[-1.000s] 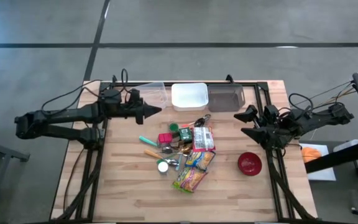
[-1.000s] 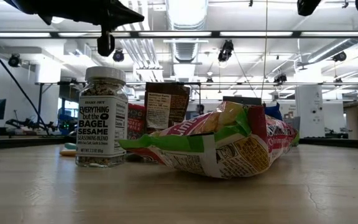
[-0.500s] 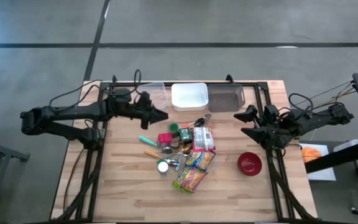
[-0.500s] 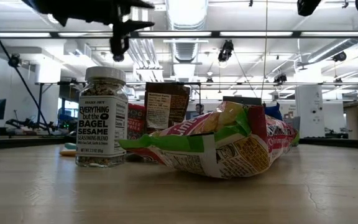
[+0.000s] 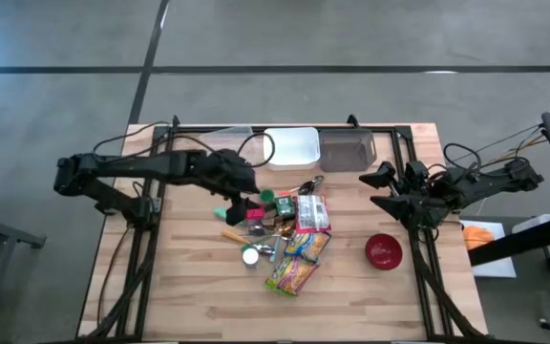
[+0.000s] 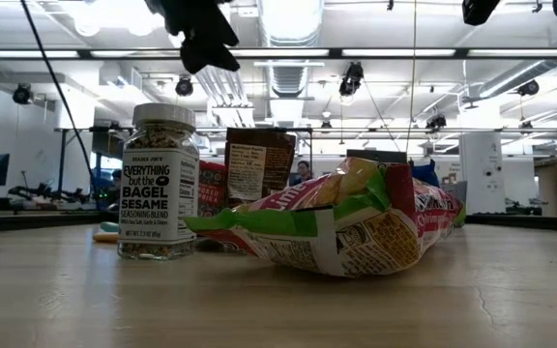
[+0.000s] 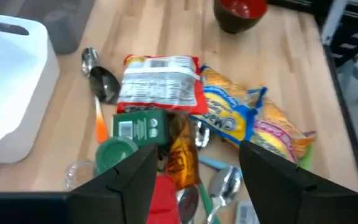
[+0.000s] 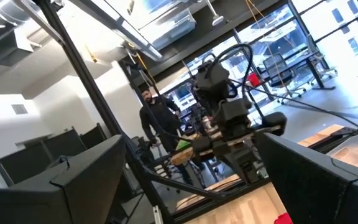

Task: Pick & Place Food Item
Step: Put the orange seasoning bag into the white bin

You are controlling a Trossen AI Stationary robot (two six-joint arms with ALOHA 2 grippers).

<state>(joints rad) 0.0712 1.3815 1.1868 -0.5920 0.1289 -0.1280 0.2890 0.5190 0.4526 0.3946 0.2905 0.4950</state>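
Food pile just beside left pincer.

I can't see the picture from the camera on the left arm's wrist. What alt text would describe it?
The left gripper, fingers apart, hovers over a heap of food on a wooden table: a red-and-white packet, a yellow-and-blue bag, a green tub and spoons. A white bin sits to one side and a red bowl beyond the heap.

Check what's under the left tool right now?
The left tool hangs open above the pile's left end: green lid, green packet, amber wrapper, red pack, spoons. The fingers cover whatever lies beneath them.
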